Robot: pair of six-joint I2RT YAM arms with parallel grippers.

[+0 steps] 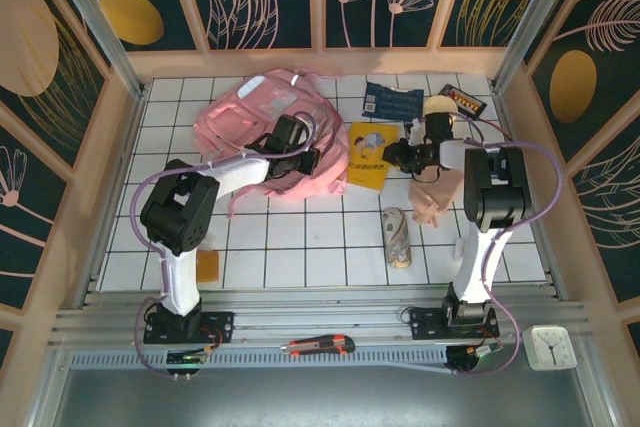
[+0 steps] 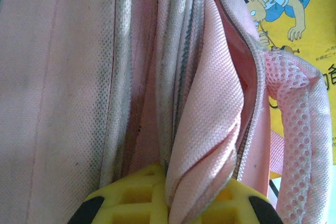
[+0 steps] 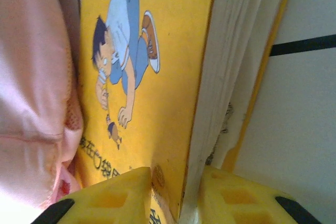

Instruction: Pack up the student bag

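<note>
The student bag (image 1: 250,117), a big soft pink backpack, lies at the back left of the white tiled table. My left gripper (image 1: 300,152) sits at its right edge, shut on a fold of its pink fabric (image 2: 210,129); the yellow pads (image 2: 131,203) pinch the fold between them, with my left gripper (image 2: 170,203) at the bottom of the wrist view. A yellow book (image 1: 368,155) with a cartoon boy on its cover lies just right of the bag. My right gripper (image 1: 392,157) is closing on its near edge. In the right wrist view, my right gripper (image 3: 176,198) is closing on the cover (image 3: 152,77) and some pages, pink bag (image 3: 31,77) beside.
Behind the book lie a dark blue packet (image 1: 392,100) and a black device with coloured keys (image 1: 465,100). A peach cloth (image 1: 440,192) and a patterned roll (image 1: 398,237) lie near the right arm. A small orange piece (image 1: 207,265) sits front left; a cutter knife (image 1: 318,347) and white clock (image 1: 548,347) are off the table.
</note>
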